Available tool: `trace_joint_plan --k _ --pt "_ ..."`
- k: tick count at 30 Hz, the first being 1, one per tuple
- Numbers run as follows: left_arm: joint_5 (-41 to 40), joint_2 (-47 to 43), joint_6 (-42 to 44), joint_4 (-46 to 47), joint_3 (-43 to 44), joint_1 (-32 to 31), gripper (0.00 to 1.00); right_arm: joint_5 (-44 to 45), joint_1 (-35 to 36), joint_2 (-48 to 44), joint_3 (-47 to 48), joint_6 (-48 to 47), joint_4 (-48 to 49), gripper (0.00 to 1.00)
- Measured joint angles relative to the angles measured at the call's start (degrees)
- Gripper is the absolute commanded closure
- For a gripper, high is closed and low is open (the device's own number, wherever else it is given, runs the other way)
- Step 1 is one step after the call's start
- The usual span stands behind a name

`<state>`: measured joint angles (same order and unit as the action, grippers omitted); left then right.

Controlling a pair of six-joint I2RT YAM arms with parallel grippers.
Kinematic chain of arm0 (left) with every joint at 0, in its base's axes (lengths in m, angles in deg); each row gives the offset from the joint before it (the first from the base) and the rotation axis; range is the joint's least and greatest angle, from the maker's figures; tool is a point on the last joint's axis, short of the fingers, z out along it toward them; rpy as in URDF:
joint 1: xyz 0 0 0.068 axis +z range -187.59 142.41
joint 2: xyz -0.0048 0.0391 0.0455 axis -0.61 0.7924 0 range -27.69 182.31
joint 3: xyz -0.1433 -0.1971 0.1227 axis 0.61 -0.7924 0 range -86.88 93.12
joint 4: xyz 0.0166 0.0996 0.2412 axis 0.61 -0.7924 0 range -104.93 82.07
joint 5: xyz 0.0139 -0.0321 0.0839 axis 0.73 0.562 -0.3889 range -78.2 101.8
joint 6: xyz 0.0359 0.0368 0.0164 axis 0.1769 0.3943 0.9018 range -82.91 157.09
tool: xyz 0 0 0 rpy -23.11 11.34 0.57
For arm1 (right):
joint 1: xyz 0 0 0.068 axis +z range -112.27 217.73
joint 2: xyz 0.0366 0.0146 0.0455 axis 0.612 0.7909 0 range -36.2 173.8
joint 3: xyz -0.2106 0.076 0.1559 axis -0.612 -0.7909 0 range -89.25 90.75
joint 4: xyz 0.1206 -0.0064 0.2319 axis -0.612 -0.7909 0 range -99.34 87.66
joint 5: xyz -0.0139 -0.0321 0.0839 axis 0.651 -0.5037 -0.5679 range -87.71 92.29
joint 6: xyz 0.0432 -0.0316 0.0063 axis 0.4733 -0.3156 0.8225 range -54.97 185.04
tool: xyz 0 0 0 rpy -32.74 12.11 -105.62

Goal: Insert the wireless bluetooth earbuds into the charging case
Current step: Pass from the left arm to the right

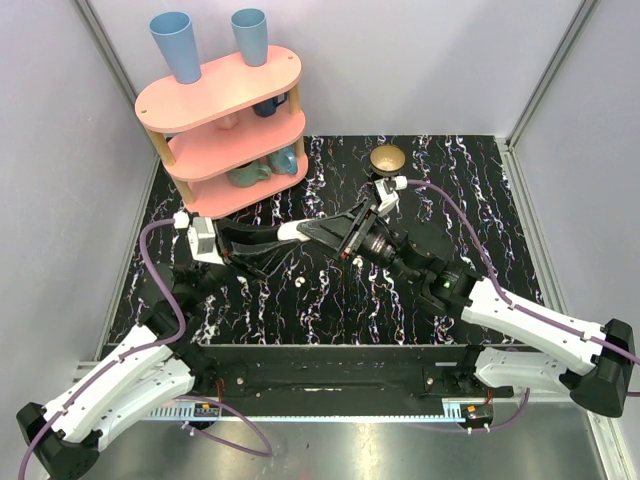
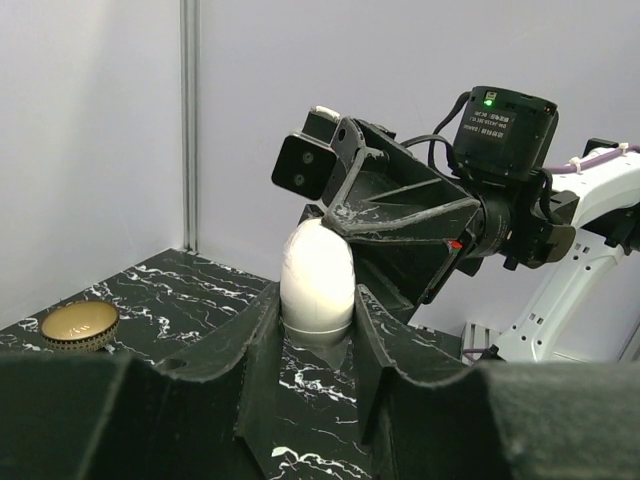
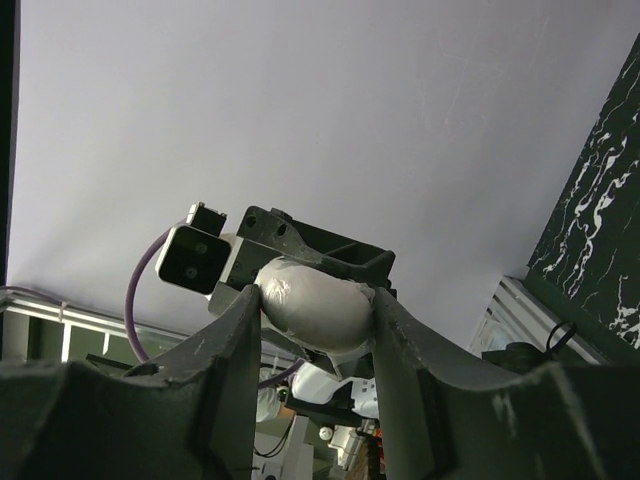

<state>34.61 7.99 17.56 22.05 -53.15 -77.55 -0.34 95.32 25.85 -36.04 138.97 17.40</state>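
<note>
Two pairs of fingers close on the charging case point(image 2: 316, 272) near the middle of the desk point(image 1: 500, 180). The left fingers point(image 2: 258, 335) pinch it from both sides at the end nearer their camera. The right fingers point(image 3: 238, 335) clamp it from the opposite end, so the white case is gripped by both arms at once. A tiny white piece point(image 1: 300, 283) lies on the desk just in front of them, too small to tell whether it is an earbud. Open marbled surface spreads to the right and toward the near edge. The gold bowl point(image 1: 388, 158) stands by the back edge, the pink shelf point(image 1: 225, 95) fills the back left corner, and walls close three sides. A label on the right arm's black wrist block point(image 2: 505, 125) carries print too small to read, below a lit green light.
</note>
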Motion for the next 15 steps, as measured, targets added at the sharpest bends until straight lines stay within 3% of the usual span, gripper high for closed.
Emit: trace_joint_plan --k 15 --pt "5.51 2.99 0.5 -6.4 2.25 0.35 0.58 -0.35 -0.11 -0.87 1.88 -5.18 -7.19 0.85"
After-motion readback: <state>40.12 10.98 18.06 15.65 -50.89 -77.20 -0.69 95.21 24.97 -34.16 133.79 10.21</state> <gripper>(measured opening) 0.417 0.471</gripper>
